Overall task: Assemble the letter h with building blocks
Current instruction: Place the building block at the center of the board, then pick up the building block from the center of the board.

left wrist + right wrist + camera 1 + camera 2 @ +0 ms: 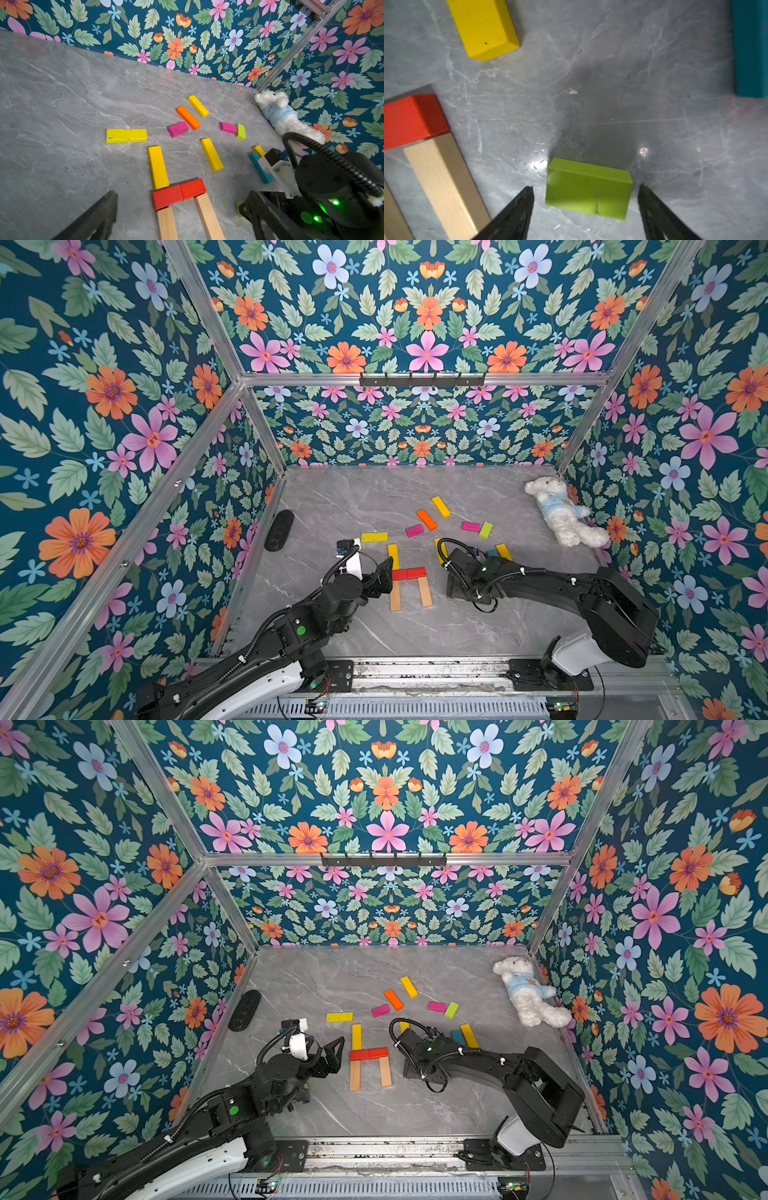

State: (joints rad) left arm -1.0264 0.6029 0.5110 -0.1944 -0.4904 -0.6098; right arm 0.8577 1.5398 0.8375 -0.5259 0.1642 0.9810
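Near the middle of the tabletop (332,497), toward its front edge, five blocks lie flat in the shape of an h. Two plain wood bars (354,1075) form parallel legs, and a pair of red half-blocks (369,1053) runs end to end across their far ends. An upright yellow bar (356,1036) carries on from the red pair, above the leg nearer the left edge. The colours are glossy and the wood is pale and bare.

Just beside the h, toward the right edge, a lime half-block (588,191) lies between the fingers of my right gripper (585,188). Its jaws stand apart with a gap on each side and touch nothing. A blue bar (749,47) and a slanted yellow bar (483,29) lie near it. My left gripper (332,1054) hangs just beside the h on its left-edge side, spread wide and empty.

Farther back lie loose pieces:
- a scuffed yellow bar (374,536)
- a magenta half-block (414,530) just beside an orange bar (427,519)
- a far yellow bar (441,506)
- a second magenta half-block (471,526), end against a second lime half-block (485,529)

A white plush bear (561,510) lies in the back right corner.
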